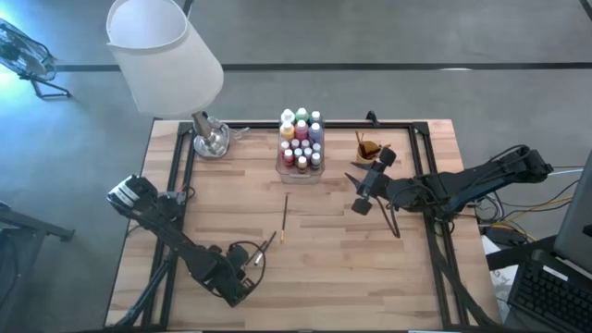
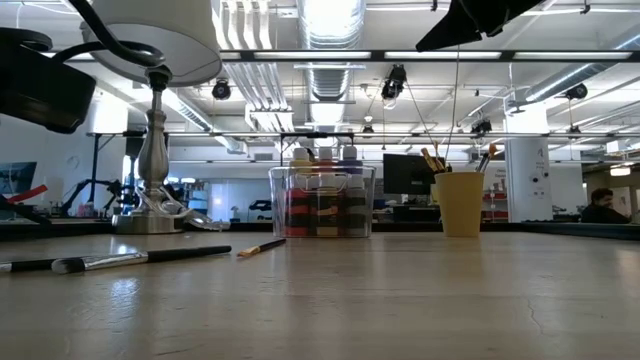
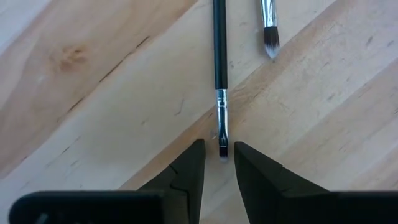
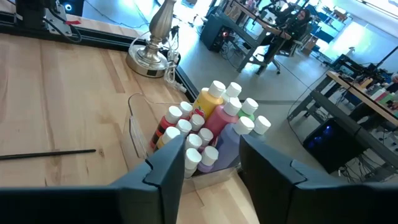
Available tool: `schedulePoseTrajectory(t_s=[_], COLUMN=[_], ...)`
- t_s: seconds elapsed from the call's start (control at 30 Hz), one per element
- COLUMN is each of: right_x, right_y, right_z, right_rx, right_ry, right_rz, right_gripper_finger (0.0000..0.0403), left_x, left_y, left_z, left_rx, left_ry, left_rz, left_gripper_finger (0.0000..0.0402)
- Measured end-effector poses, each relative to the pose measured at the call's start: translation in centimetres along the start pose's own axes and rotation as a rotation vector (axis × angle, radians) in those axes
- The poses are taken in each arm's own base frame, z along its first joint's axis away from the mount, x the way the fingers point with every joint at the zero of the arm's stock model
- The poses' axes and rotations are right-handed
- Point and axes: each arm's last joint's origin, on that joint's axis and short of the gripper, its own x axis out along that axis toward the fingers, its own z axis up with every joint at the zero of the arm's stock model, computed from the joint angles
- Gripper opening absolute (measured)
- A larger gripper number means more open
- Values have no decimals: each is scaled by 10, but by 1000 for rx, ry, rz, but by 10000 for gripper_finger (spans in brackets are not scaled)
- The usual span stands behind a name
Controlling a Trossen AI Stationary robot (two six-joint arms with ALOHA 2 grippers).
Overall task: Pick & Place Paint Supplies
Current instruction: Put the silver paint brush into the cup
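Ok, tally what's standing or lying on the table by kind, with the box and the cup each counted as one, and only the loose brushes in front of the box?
Lamp: 1
Clear box: 1
Orange cup: 1
Loose paintbrushes: 3
Total: 6

A pale butcher-block wooden table (image 1: 351,268) with a black metal frame carries a table lamp with a white fabric shade (image 1: 165,54) and a shiny silver metal base (image 1: 211,141) at its far left corner. A clear plastic box (image 1: 302,172) sits at the far middle edge, and a small orange cup (image 1: 369,147) stands well apart to its right
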Motion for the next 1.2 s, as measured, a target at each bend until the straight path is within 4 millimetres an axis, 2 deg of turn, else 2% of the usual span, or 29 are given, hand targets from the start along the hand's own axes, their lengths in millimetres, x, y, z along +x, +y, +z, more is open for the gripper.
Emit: schedulePoseTrajectory(t_s=[0.13, 0.3, 0.37, 0.7, 0.9, 1.2], right_x=[0, 0, 0, 0, 0, 2], right_y=[0, 0, 0, 0, 2, 7], right_z=[0, 0, 0, 0, -1, -5], right_rx=[0, -1, -3, -5, -40, -109], right_ry=[0, 0, 0, 0, 3, 26], right_rz=[0, 0, 0, 0, 66, 115], right_gripper_finger=[137, 124, 120, 109, 127, 155], left_x=[0, 0, 0, -3, -15, -38], left_y=[0, 0, 0, -1, 0, 3], left_z=[0, 1, 1, 1, 4, 10], left_rx=[0, 23, 29, 45, 57, 46], left_ry=[-9, -13, -13, -13, -34, -120], left_rz=[1, 3, 2, 17, 56, -14], left_gripper_finger=[82, 21, 8, 2, 1, 1])
